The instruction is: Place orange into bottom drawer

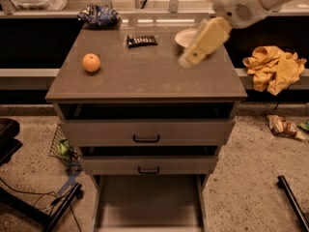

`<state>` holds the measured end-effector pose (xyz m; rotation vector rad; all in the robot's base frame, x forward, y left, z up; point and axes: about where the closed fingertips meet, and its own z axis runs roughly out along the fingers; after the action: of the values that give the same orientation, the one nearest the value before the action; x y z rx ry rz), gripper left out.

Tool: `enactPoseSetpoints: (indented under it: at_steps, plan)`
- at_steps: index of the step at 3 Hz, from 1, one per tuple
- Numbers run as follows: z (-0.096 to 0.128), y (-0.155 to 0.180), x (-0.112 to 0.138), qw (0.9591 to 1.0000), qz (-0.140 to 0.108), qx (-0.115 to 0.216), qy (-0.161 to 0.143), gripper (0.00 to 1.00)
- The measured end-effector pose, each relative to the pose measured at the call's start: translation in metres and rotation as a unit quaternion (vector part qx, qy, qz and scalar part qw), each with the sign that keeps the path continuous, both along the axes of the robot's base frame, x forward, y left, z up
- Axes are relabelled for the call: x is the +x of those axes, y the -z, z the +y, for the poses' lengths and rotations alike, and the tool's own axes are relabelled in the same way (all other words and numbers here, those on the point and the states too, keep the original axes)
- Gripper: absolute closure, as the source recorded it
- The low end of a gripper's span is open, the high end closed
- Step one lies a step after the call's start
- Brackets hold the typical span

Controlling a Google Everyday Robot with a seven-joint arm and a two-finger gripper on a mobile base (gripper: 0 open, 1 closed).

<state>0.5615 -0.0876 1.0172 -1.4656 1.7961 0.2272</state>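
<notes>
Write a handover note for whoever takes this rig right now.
Tool: over the right rear of the cabinet top, in front of the bowl, far from the orange.
Orange: sits on the left side of the top, untouched.
Bottom drawer: pulled out, open; the two drawers above are only slightly open.
Done: drawer is ready.
Left: reach left to the orange, grasp it, carry it down in front and set it in the bottom drawer.
</notes>
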Motion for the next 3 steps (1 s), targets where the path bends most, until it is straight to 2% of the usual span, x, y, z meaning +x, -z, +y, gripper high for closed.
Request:
enactPoseSetpoints:
  at_steps: [1,2,3]
  plan:
    - [0.091,-0.004,0.042,0.994,-0.044,0.093,-0.036,0.0]
    - [0.141,-0.009,0.062,0.9885,-0.076,0.123,-0.045,0.0]
    - [0.142,-0.008,0.063,0.9883,-0.076,0.124,-0.045,0.0]
